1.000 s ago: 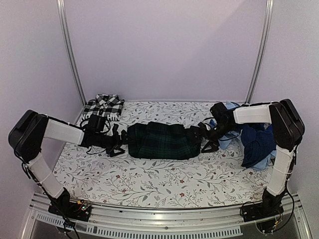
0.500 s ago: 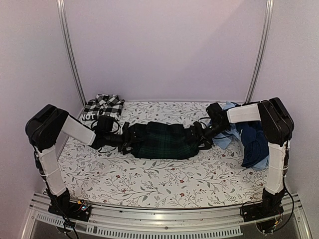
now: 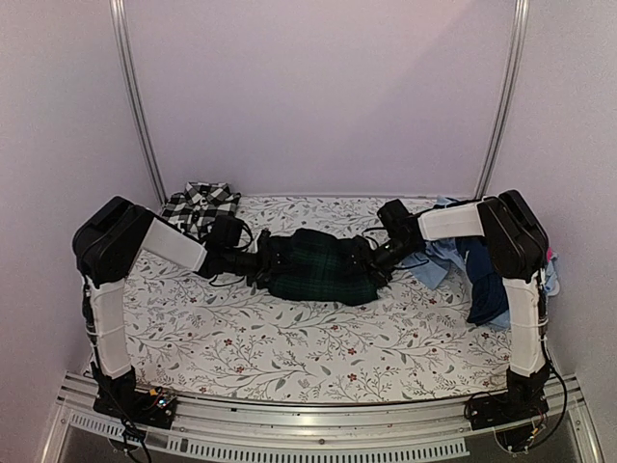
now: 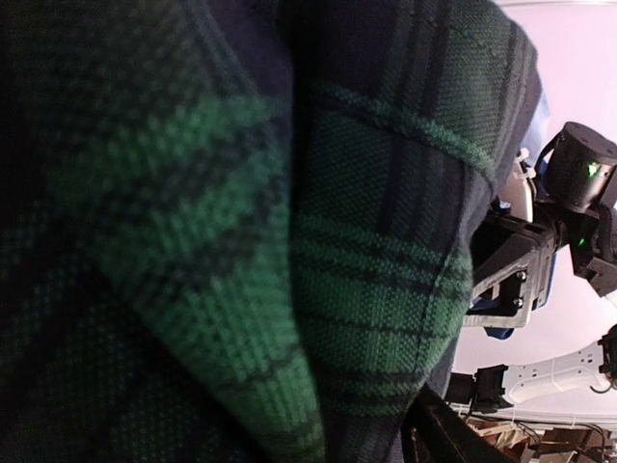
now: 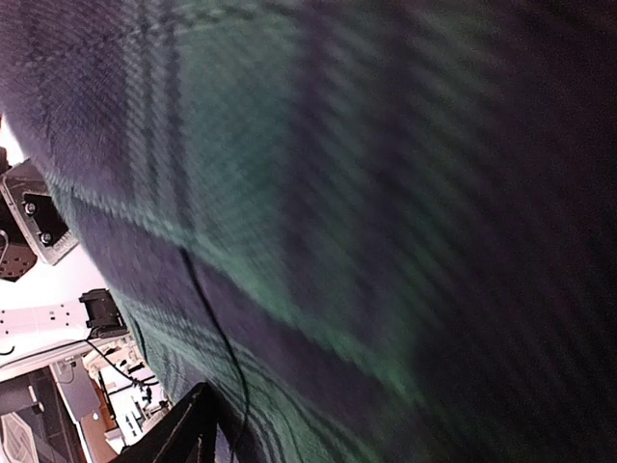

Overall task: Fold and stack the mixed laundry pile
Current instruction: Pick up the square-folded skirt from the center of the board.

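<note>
plaid garment (image 3: 318,272) between left end effector (image 3: 263,262) and right end effector (image 3: 374,260), both pressed into it, grip unclear

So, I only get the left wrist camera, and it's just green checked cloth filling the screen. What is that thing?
Observer: A dark green plaid garment, bunched up mid-way along the flowered table cover, with the left fingers at one end and the right fingers at the other.
Operator: Is it the only piece of clothing there?
Observer: No, a black-and-white checked shirt lies in the far left corner.
Operator: Anything else?
Observer: A heap of blue pieces sits at the right edge, beside the right arm.
</note>
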